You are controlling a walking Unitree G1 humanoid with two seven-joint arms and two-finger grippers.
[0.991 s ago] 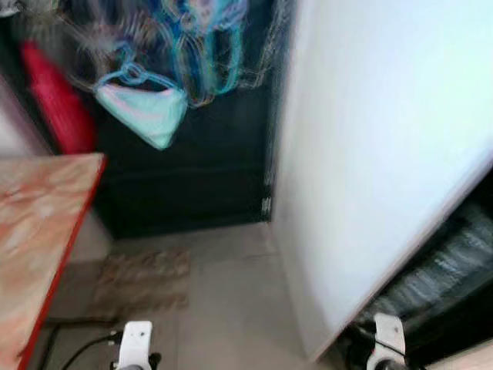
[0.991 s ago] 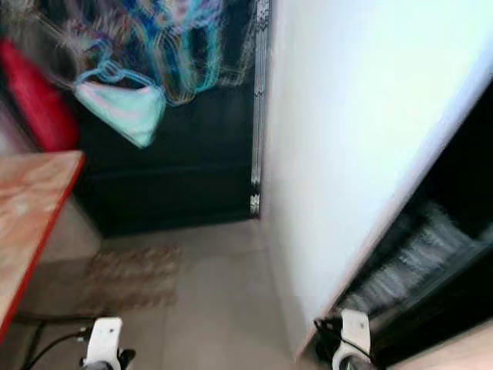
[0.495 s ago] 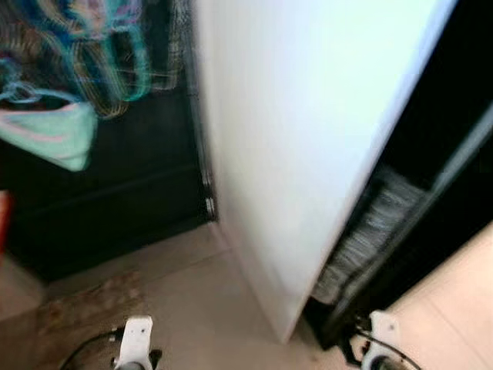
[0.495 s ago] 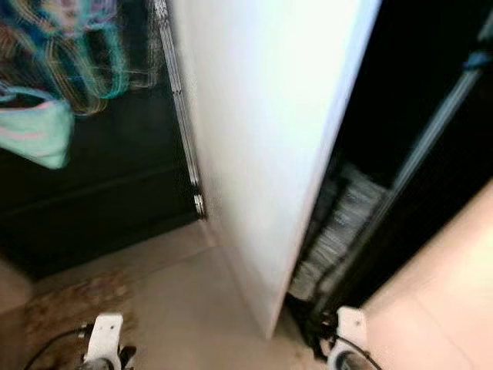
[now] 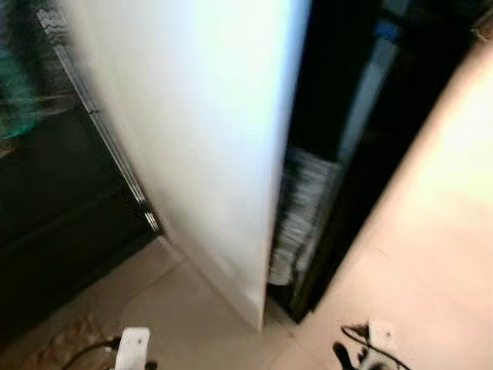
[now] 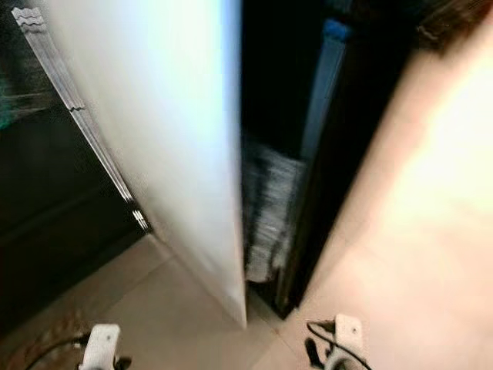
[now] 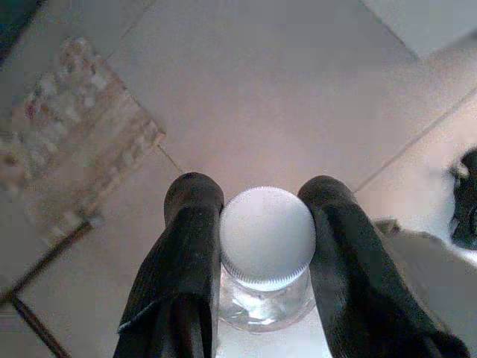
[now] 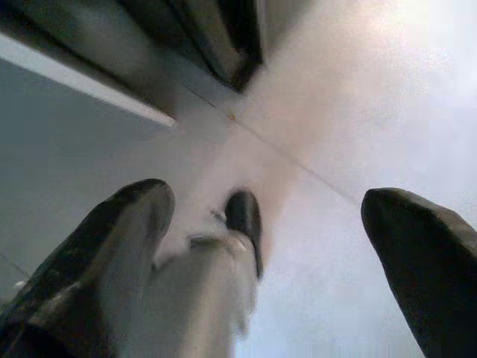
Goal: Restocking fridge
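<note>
Left wrist view: our left end effector (image 7: 261, 239) pinches a clear bottle (image 7: 266, 246) by its white-capped neck, over the tiled floor (image 7: 283, 97) near a small mat (image 7: 67, 142). Our right end effector (image 8: 276, 246) is spread wide, holding nothing. Farther ahead, blurred: a white floor-length panel (image 5: 208, 131) stands, a dark gap (image 6: 277, 131) behind it.

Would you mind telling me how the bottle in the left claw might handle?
The bottle, pinched at its ribbed white cap by the left claw, looks clear and smooth, so probably slippery lower down. Being round, it would likely roll if laid flat. Its fill and weight cannot be judged.
</note>
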